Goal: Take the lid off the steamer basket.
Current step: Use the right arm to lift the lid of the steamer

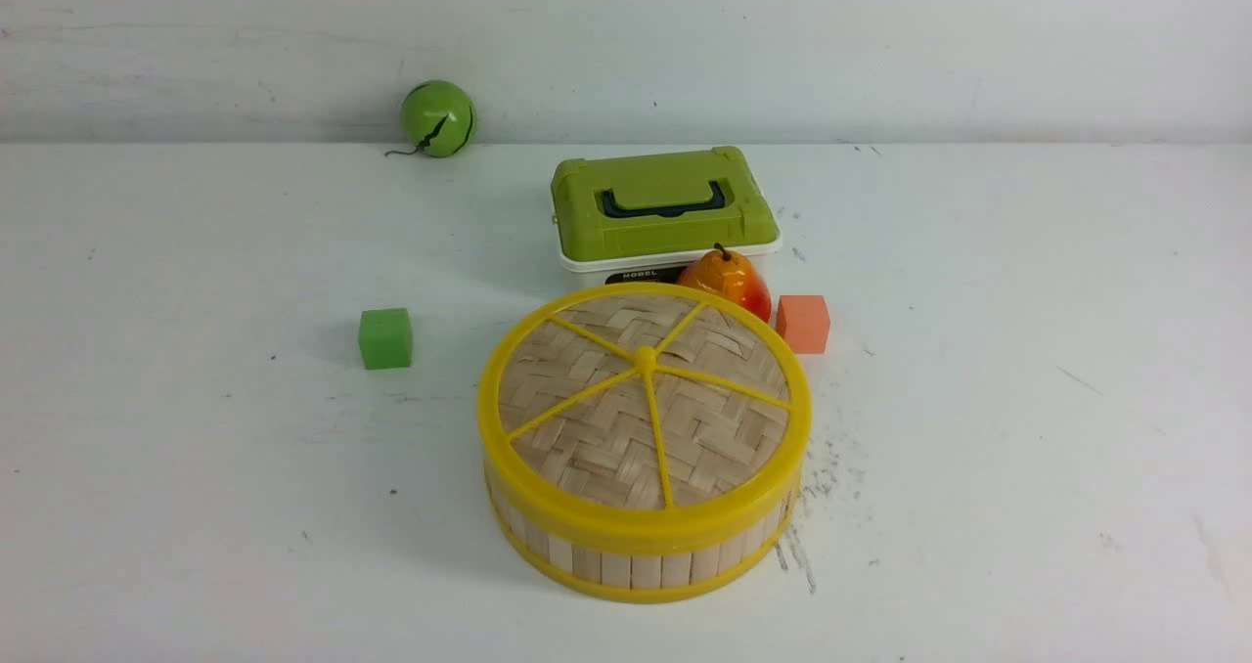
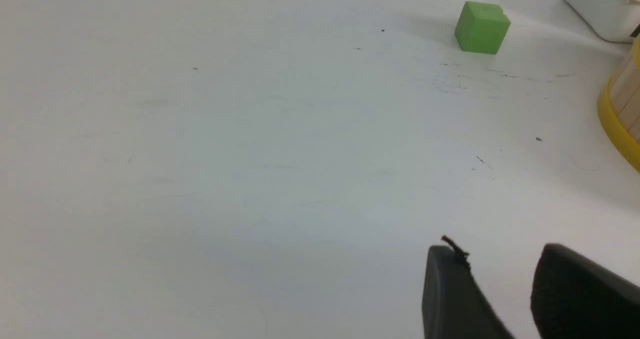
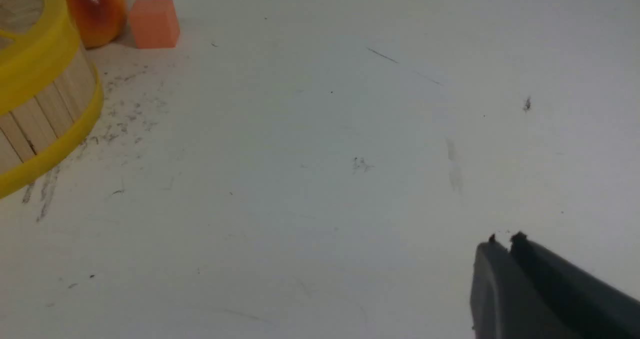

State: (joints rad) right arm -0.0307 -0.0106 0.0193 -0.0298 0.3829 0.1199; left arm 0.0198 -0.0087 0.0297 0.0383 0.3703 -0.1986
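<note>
The lid [image 1: 644, 404], a woven bamboo disc with a yellow rim and yellow spokes, sits on the steamer basket [image 1: 636, 565] at the table's middle front. The basket's slat wall shows in the right wrist view [image 3: 45, 111], with the lid's rim [image 3: 35, 64] above it, and at the edge of the left wrist view [image 2: 622, 114]. Neither arm shows in the front view. My left gripper [image 2: 500, 254] is open and empty over bare table, apart from the basket. My right gripper [image 3: 505, 239] is shut and empty over bare table, apart from the basket.
A white box with a green lid [image 1: 663, 203] stands behind the basket. A pear [image 1: 726, 282] and an orange cube [image 1: 803, 323] lie at the basket's back right. A green cube [image 1: 384, 337] lies to its left. A green ball [image 1: 436, 118] rests at the back wall.
</note>
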